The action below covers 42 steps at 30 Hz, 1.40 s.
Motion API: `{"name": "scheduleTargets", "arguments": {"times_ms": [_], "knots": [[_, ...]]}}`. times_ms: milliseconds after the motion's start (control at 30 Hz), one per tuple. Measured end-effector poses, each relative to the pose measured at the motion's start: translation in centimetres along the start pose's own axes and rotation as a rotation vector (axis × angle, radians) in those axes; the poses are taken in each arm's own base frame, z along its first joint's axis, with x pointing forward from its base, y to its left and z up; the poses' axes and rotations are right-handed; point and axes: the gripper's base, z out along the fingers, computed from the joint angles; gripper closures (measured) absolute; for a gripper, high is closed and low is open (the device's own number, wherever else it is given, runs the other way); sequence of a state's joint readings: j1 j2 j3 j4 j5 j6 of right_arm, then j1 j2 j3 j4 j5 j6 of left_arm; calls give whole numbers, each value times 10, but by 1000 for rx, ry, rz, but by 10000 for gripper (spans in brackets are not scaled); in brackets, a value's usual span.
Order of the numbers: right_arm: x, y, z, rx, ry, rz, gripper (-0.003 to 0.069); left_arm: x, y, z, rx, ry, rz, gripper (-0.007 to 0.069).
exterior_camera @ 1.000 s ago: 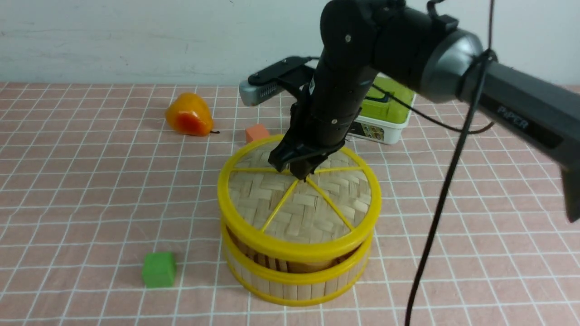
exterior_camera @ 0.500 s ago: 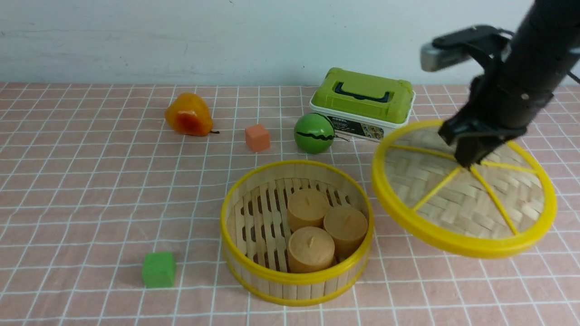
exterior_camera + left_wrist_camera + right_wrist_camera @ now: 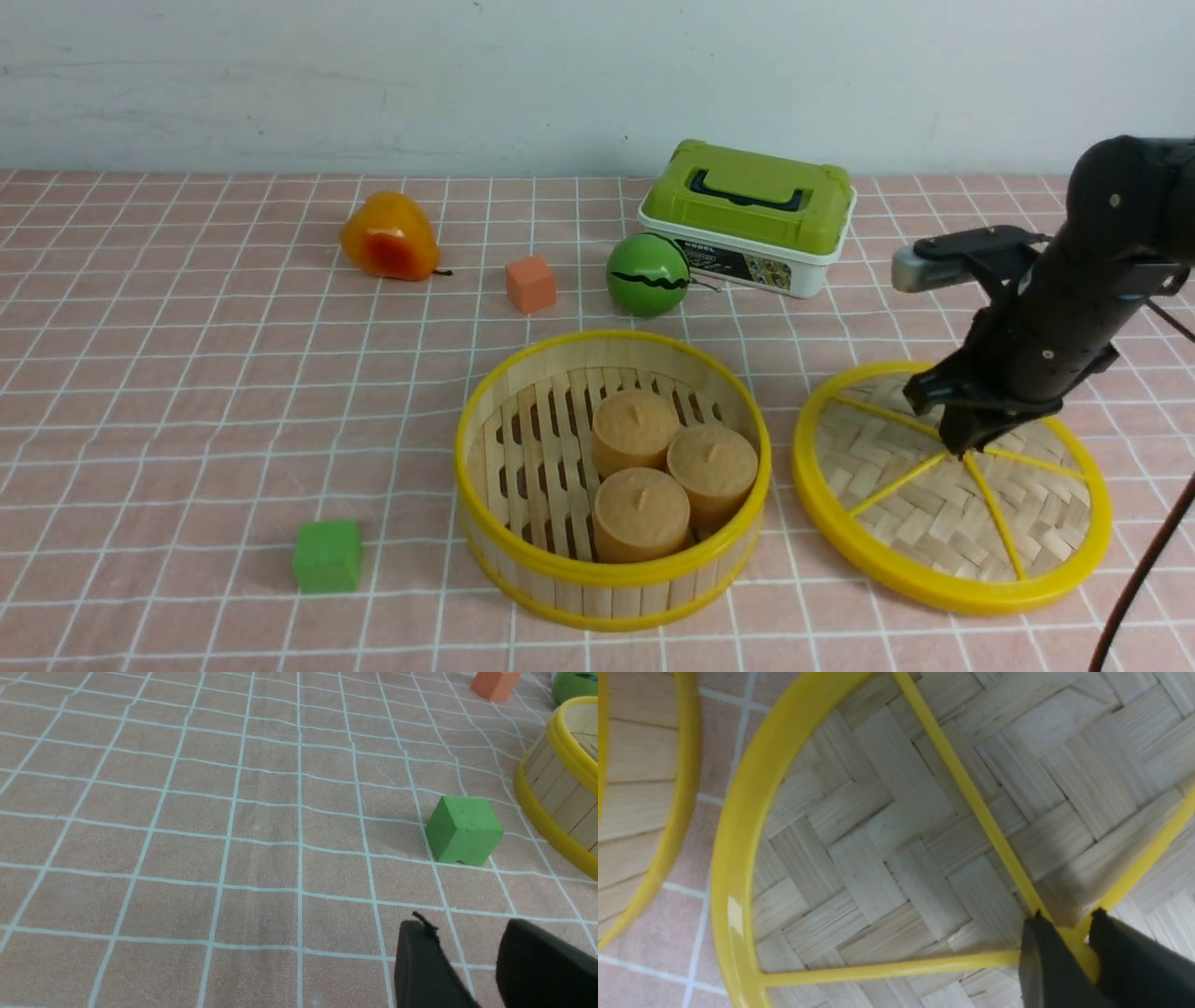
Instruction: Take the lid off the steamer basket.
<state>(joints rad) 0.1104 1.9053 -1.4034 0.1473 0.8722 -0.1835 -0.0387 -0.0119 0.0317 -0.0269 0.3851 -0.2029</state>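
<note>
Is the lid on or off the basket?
Off: the lid is beside the uncovered steamer basket, clear of it, right claw shut on its centre.

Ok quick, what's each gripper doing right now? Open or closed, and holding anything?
Left gripper: open, holding nothing.
Right gripper: closed on the lid, pinching it at its middle.

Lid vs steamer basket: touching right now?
Apart. The front view shows a strip of pink cloth between the lid and the steamer basket; the right wrist view shows the same gap.
</note>
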Motion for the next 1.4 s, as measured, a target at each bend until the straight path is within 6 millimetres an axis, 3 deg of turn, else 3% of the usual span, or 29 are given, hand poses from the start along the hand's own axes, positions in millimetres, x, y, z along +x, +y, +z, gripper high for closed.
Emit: {"name": "scheduleTargets", "arguments": {"times_ms": [200, 267, 367, 467, 500, 533, 567, 667, 733, 833, 867, 967, 1233, 1400], "knots": [[-1, -1, 8, -1, 5, 4, 509, 0, 0, 0, 0, 0, 0, 386], [-1, 0, 2, -6, 0, 5, 438, 0, 0, 0, 0, 0, 0, 386], [-3, 5, -28, -22, -63, 11, 372, 0, 0, 0, 0, 0, 0, 386], [0, 15, -86, -38, -204, -9, 350, 0, 0, 0, 0, 0, 0, 386], [1, 15, -90, -38, -213, -11, 350, 0, 0, 0, 0, 0, 0, 386], [9, 21, -126, -35, -297, -26, 354, 0, 0, 0, 0, 0, 0, 386], [15, 23, -144, -33, -342, -38, 366, 0, 0, 0, 0, 0, 0, 386], [30, 28, -172, -24, -419, -56, 400, 0, 0, 0, 0, 0, 0, 386], [59, 33, -200, -11, -519, -65, 476, 0, 0, 0, 0, 0, 0, 386], [83, 36, -212, -7, -574, -64, 548, 0, 0, 0, 0, 0, 0, 386], [107, 39, -218, -7, -621, -60, 621, 0, 0, 0, 0, 0, 0, 386], [135, 42, -220, -1, -677, -56, 673, 0, 0, 0, 0, 0, 0, 386], [187, 47, -235, 16, -828, -64, 680, 0, 0, 0, 0, 0, 0, 386], [202, 50, -244, 14, -850, -77, 678, 0, 0, 0, 0, 0, 0, 386]]}}
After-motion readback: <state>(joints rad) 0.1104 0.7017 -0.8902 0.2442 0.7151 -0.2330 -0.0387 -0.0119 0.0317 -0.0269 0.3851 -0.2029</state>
